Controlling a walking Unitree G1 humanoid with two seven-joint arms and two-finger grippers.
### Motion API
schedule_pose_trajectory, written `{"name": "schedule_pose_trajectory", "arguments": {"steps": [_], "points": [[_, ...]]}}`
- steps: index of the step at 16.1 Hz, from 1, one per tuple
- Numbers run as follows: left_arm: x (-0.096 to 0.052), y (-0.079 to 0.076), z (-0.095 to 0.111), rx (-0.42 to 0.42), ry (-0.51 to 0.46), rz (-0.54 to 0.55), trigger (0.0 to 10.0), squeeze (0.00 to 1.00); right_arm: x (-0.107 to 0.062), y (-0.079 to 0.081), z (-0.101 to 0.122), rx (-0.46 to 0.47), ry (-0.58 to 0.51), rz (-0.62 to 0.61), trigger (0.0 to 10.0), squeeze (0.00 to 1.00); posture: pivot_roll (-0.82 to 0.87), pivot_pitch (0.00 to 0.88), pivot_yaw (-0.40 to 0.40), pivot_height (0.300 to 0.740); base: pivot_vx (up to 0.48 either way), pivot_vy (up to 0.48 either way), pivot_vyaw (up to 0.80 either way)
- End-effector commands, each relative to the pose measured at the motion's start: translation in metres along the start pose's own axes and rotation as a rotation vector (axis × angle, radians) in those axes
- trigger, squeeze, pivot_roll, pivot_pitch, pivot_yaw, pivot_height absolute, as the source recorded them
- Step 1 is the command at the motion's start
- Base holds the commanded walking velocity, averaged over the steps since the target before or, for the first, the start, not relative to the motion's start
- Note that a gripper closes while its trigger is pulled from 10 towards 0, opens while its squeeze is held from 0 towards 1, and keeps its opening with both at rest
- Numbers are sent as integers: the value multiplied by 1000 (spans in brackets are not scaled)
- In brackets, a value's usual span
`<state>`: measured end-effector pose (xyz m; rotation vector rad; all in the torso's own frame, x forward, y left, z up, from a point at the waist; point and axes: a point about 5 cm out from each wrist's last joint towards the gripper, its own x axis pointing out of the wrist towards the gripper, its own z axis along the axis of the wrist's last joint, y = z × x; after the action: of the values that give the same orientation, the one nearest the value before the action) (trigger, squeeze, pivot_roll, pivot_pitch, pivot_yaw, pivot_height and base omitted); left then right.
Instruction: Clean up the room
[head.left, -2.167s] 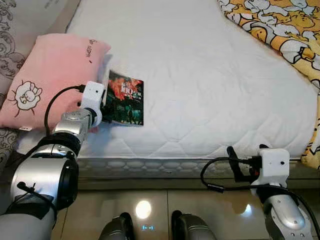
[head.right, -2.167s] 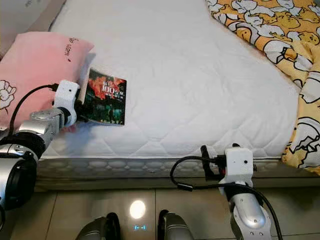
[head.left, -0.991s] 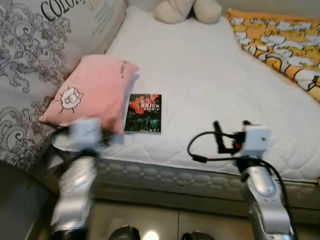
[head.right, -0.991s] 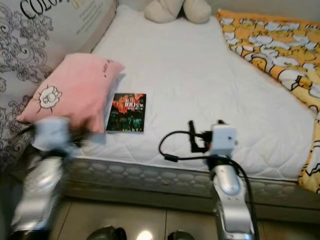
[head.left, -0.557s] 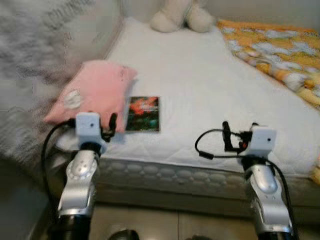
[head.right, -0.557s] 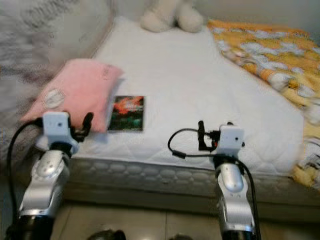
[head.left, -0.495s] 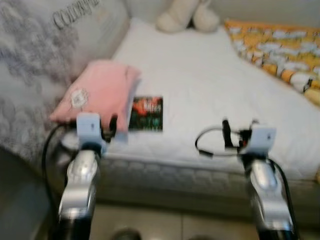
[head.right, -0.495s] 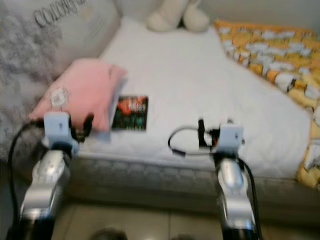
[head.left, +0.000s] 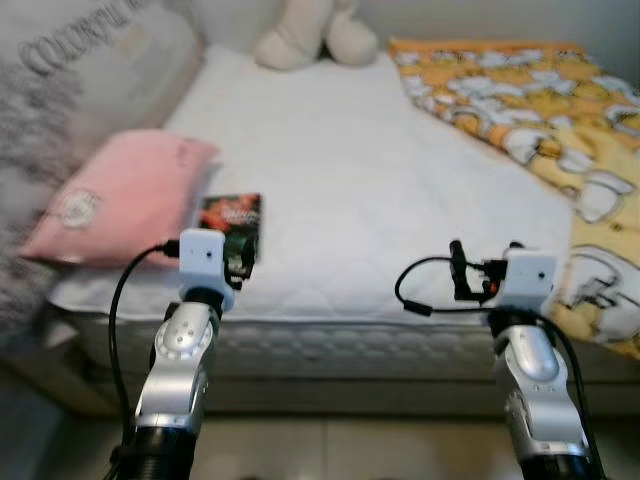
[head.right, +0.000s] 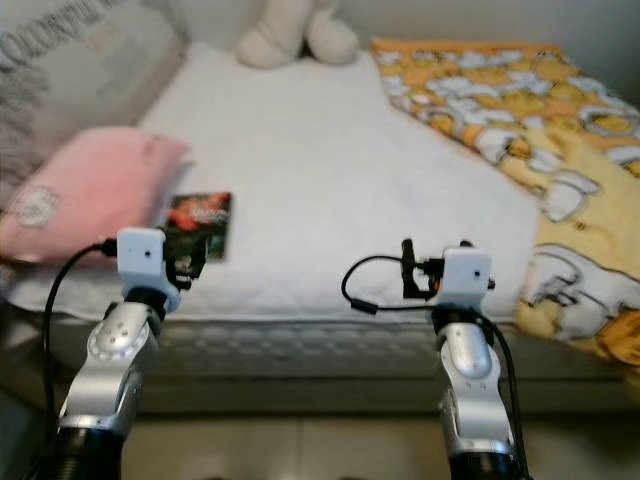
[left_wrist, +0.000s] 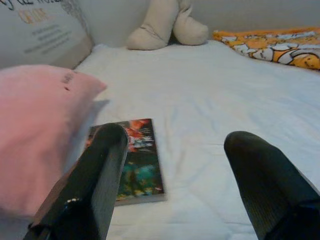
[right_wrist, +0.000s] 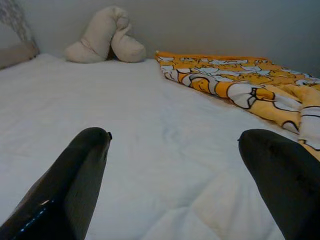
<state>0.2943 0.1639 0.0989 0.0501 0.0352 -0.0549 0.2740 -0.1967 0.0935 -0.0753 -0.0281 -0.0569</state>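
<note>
Left gripper (left_wrist: 172, 175) wide apart, nothing in it, hanging over the near edge of the mattress with the small dark-covered paperback book (left_wrist: 134, 159) lying flat just past the fingertips, toward 11 o'clock from the claw. Right gripper (right_wrist: 175, 175) spread open and empty too, aimed across bare sheet.

Compared with a couple of seconds back: left claw was right up against the book's edge then, now pulled off it and raised, book left lying in about the same spot beside the soft pink pillow with the cartoon face (head.left: 110, 195). Whole view has swung as well, so probably a step back or a straighten-up rather than anything on the bed sliding around.

Further out: white quilted mattress (head.left: 330, 170) mostly bare, beige plush toy (head.left: 315, 30) up at 12 against the wall, rumpled yellow-orange cartoon-print blanket (head.left: 530, 110) piled along the 2 to 3 o'clock side and spilling over the edge.

Meaning for the cleanup: book not picked up yet, looks like a reset before another go. Thin and flat on a soft sheet, so getting a finger under an edge is likely the fiddly bit.
</note>
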Motion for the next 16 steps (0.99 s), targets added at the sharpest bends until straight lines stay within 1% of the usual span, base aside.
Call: {"name": "schedule_pose_trajectory", "arguments": {"steps": [1,3,6,9,13,16], "points": [[-3,7,-2,6,4,10,10000,0,0,6,1,13,-7,22,10000,0,-123,0,40,740,0,-469,0],[-3,6,-4,-7,9,11,10000,0,-2,9,-1,18,-4,27,10000,0,-122,0,36,740,0,-469,0],[-1,5,-5,-13,12,11,10000,0,1,9,0,4,-10,43,10000,0,-127,0,29,740,0,-469,0],[3,0,-2,-17,-1,-14,10000,0,4,9,2,-1,-17,46,10000,0,-130,0,34,740,0,-465,0],[6,1,-1,-21,-1,-11,10000,0,4,13,2,3,-21,55,10000,0,-131,0,41,740,0,-458,0],[8,2,-1,-24,2,-10,10000,0,4,13,3,1,-23,58,10000,0,-135,0,41,740,0,-458,0]]}}
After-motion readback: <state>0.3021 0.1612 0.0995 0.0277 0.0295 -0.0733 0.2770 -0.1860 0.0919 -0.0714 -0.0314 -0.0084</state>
